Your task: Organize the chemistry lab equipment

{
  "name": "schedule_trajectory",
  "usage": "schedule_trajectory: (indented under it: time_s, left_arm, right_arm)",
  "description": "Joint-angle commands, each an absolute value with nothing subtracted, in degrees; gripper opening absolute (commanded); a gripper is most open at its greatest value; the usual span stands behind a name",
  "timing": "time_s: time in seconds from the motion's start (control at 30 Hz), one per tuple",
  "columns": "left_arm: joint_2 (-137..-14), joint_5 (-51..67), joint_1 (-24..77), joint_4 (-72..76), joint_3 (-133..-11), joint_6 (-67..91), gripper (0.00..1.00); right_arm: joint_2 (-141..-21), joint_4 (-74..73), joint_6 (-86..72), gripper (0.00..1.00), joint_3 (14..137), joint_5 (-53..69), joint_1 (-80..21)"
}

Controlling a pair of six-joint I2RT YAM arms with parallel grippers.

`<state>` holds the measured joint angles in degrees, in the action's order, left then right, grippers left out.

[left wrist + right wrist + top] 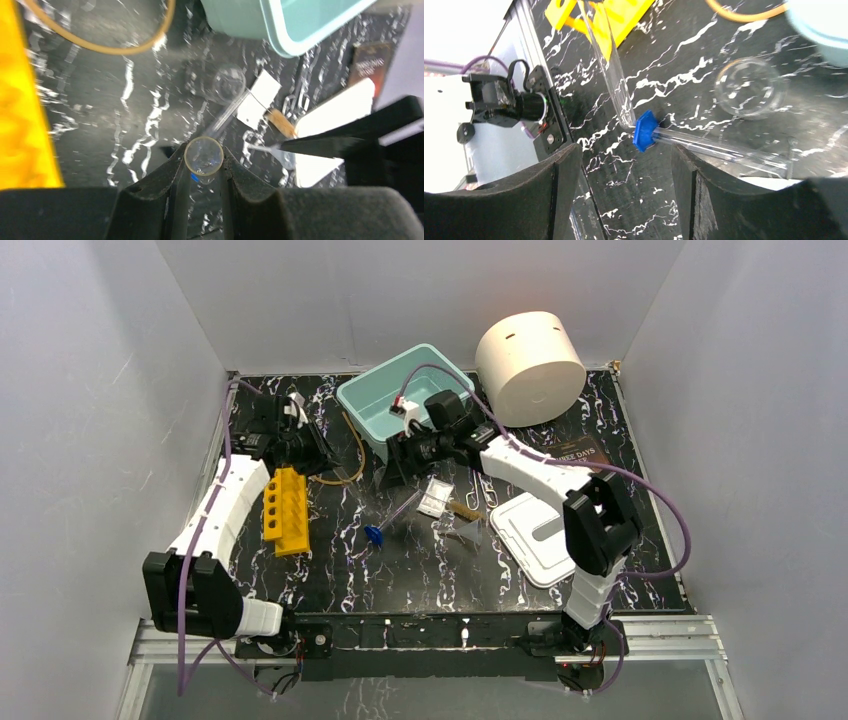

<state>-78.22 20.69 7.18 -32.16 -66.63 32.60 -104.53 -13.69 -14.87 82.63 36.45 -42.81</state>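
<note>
Black, white-veined table between plain white walls is what I look down on. My left hand is closed on a clear glass tube; from its wrist camera I see the tube end-on, open rim towards the lens. In the right wrist view that tube slants down from in front of the yellow rack; its rounded lower end sits just beside the cap of the blue-capped clear tube, which lies flat on the table (whether the two touch I cannot tell).

My right hand hangs over that blue cap, jaws wide apart, nothing between them. The tiny glass beaker stands on the table near the teal bin; the amber rubber tubing loops on the table between bin and rack.

Right of the capped tube, the clear flat packet, the wire-handled brush and the clear funnel lie close together. A white flat lid lies further right; the big cream cylinder sits at the back right; the dark book lies partly hidden behind my right arm.
</note>
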Motion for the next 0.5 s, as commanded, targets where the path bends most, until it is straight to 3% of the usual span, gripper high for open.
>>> schedule_trajectory:
  time_s: [0.0, 0.2, 0.47]
  left_arm:
    - [-73.48, 2.93, 7.21, -38.27, -73.11, 26.76, 0.03]
    - [-70.25, -11.75, 7.14, -38.33, -75.35, 23.31, 0.02]
    - [-72.54, -22.02, 6.10, -33.10, -78.36, 18.40, 0.03]
  right_arm:
    - [-97.24, -12.88, -15.90, 0.72, 82.72, 31.56, -40.38]
    - [-94.18, -12.86, -15.58, 0.71, 80.74, 32.08, -40.34]
    - [-92.90, -12.61, -15.74, 0.69, 79.86, 32.96, -40.33]
